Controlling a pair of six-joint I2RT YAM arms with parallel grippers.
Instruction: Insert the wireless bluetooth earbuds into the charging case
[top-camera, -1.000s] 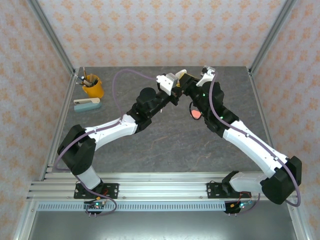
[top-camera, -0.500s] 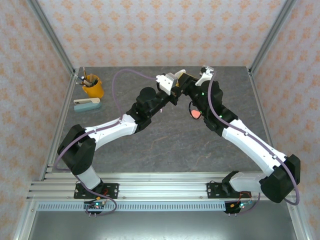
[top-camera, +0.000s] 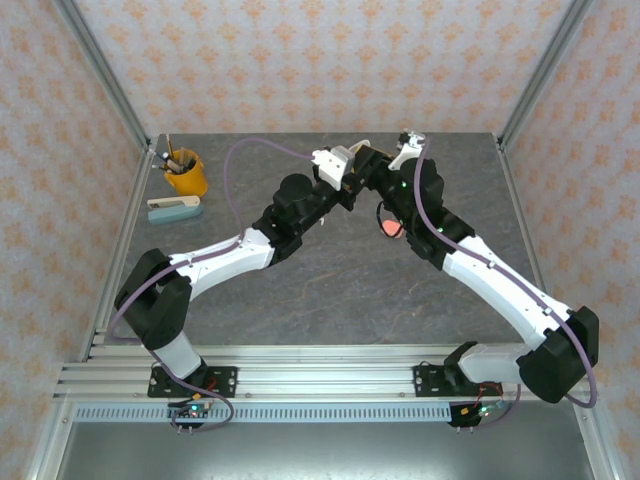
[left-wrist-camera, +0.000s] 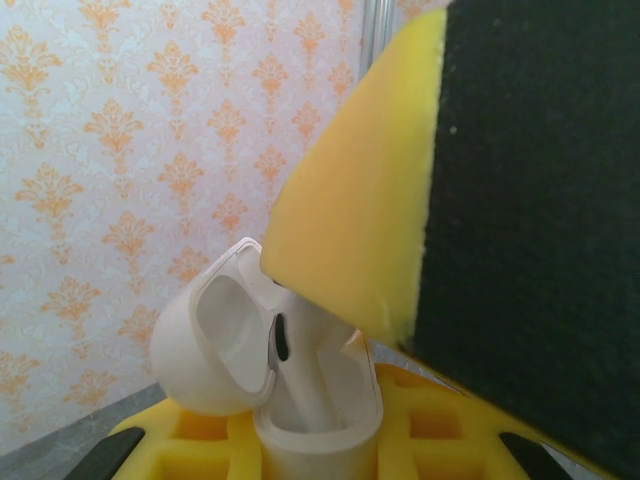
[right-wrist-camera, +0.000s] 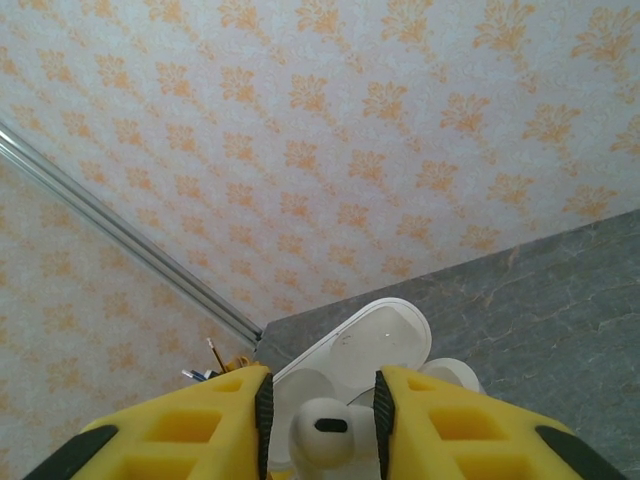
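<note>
The fingers (left-wrist-camera: 350, 220) of the left gripper (left-wrist-camera: 320, 365) squeeze tight on the open white charging case (left-wrist-camera: 320, 440), and the right gripper (right-wrist-camera: 320, 400) has its fingers (right-wrist-camera: 200, 420) a little apart around a white earbud (right-wrist-camera: 322, 432) beside the case's lid, but I cannot tell if they pinch it.

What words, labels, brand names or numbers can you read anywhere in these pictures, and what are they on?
No text can be read anywhere.
The white charging case and the earbud carry no lettering.
The yellow cup looks plain.
Any marking on the small circuit board at the left arm's base is too small to read.
The wallpaper bears ornaments only.
</note>
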